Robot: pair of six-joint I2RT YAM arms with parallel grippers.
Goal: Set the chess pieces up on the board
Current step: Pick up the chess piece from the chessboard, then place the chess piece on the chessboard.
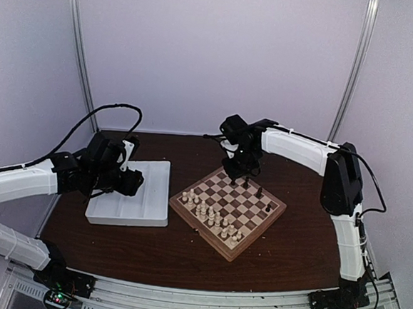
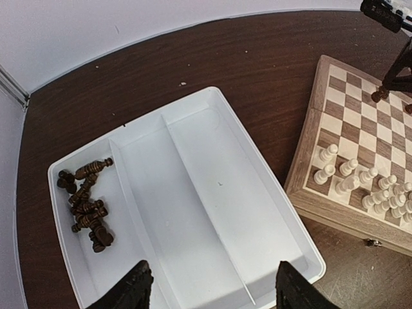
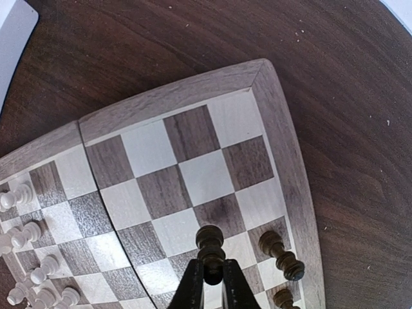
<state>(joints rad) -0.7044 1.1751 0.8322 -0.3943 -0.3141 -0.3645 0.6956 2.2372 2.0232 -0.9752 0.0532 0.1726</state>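
My right gripper (image 3: pixel 211 270) is shut on a dark chess piece (image 3: pixel 210 241) over the far corner of the board (image 3: pixel 174 96). Whether that piece touches the square below it I cannot tell. Three other dark pieces (image 3: pixel 280 254) stand along the board's edge just right of it. In the top view the right gripper (image 1: pixel 239 173) hangs over the board (image 1: pixel 195 229). My left gripper (image 2: pixel 212 273) is open and holds nothing, above the white tray (image 2: pixel 212 93). A heap of dark chess pieces (image 2: pixel 87 206) lies in the tray's left compartment.
Cream-white pieces (image 1: pixel 212 216) fill the board's near-left side and also show as white pieces (image 2: pixel 360 187) in the left wrist view. The tray (image 1: pixel 155 172) sits left of the board on the dark brown table (image 1: pixel 285 246). White walls close in the back.
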